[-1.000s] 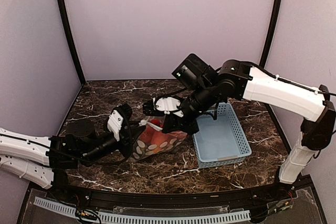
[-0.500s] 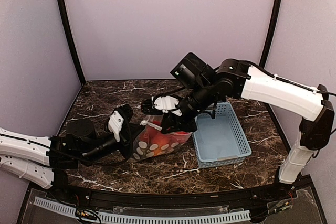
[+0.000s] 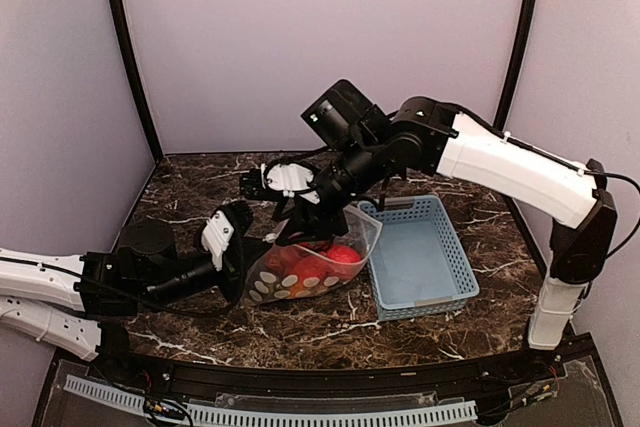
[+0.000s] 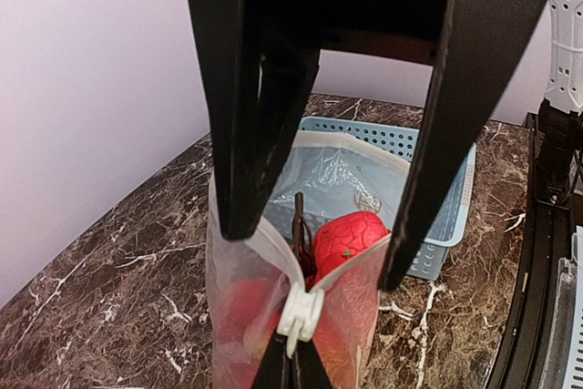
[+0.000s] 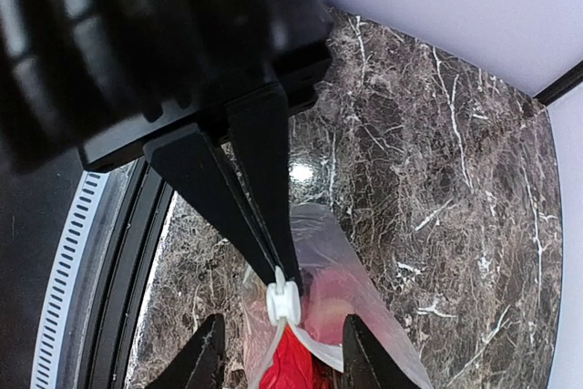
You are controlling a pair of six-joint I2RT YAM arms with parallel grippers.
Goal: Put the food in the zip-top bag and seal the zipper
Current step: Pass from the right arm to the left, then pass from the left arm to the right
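The zip-top bag [image 3: 310,272] lies on the table with several red and red-yellow food pieces [image 3: 340,255] inside. My left gripper is shut on the white zipper slider [image 5: 284,302], which also shows in the left wrist view [image 4: 301,312]. My right gripper is opening, its fingers [image 4: 241,216] over the bag's mouth end beside the slider. Behind the slider the mouth gapes and a red bumpy fruit [image 4: 351,239] shows inside. Bag [image 4: 232,316] and fruit [image 5: 291,366] show in both wrist views.
A light-blue slotted basket [image 3: 445,247] stands right of the bag, touching or nearly touching it, and shows behind the bag in the left wrist view [image 4: 451,216]. A black rail [image 3: 300,372] runs along the table's near edge.
My right gripper has moved left toward my left gripper. The bag's right part has lifted and its mouth now gapes. The left arm has barely moved.
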